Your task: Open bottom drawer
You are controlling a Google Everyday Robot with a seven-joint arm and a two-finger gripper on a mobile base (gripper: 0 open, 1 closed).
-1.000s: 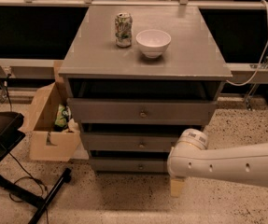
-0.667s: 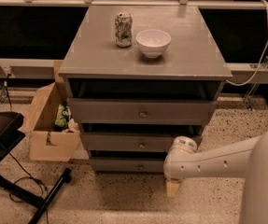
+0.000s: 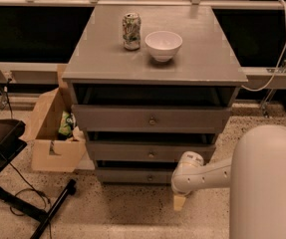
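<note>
The claw [image 3: 180,202] hangs near the floor at the cabinet's [image 3: 117,118] lower right front corner; I cannot tell if it is open or closed. The bottom drawer [image 3: 127,176], lowest in the cabinet, looks shut. On the cabinet's counter [image 3: 202,59] stand a can [image 3: 131,31] and a bowl [image 3: 163,45].

floor [image 3: 122,218]: speckled terrazzo | grey cabinet [image 3: 97,49] centre | cardboard box [image 3: 45,153] left | dark panels [image 3: 28,34] behind | hand [image 3: 180,202] low, cabinet's right corner
</note>
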